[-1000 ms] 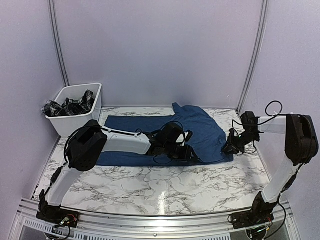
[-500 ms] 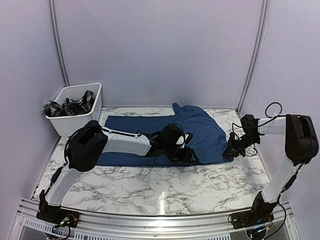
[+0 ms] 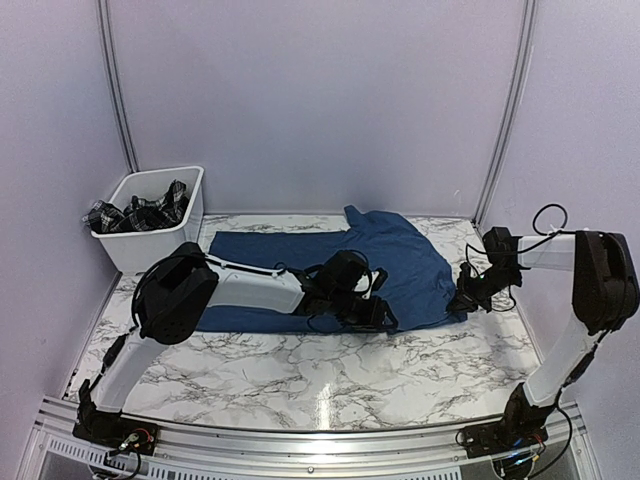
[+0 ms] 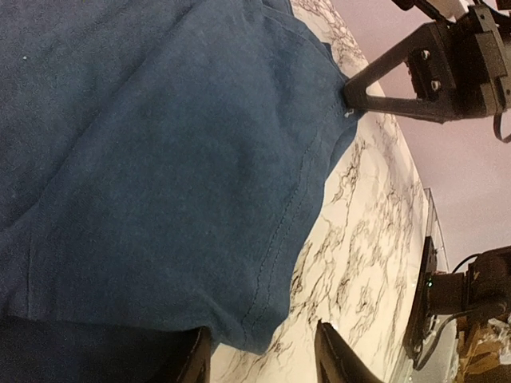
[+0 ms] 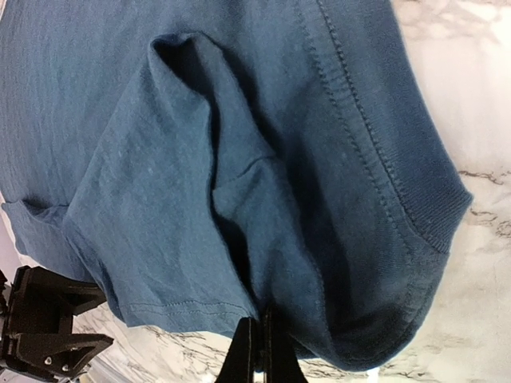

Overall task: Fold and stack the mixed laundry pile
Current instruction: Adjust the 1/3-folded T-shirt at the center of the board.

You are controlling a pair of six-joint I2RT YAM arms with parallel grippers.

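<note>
I have the navy t-shirt (image 3: pixel 260 250) spread flat across the far half of the table (image 3: pixel 330 380), running from beside the white bin (image 3: pixel 150 250) at the far left corner out toward the right edge. The plaid garment (image 3: pixel 140 213) is heaped in that bin, so I judge it waits its turn while the shirt gets folded.

The right gripper (image 3: pixel 458 303) is down at the shirt's near right corner. In its wrist view the fingers are pressed together with the blue fabric caught at their tips, just inside the stitched hem, which looks like a thin pinch to lift that corner. The cloth bunches into a soft ridge above the grip.

The left gripper (image 3: pixel 385 318) sits low at the shirt's near edge, about midway along it. Its jaws stand partly apart with the hem lying between them and nothing clamped. I read this as lining up a second hold, so both arms can carry the near edge over together.

The main risk I see is the left side grabbing only one layer, or the right pinch slipping off the hem.
</note>
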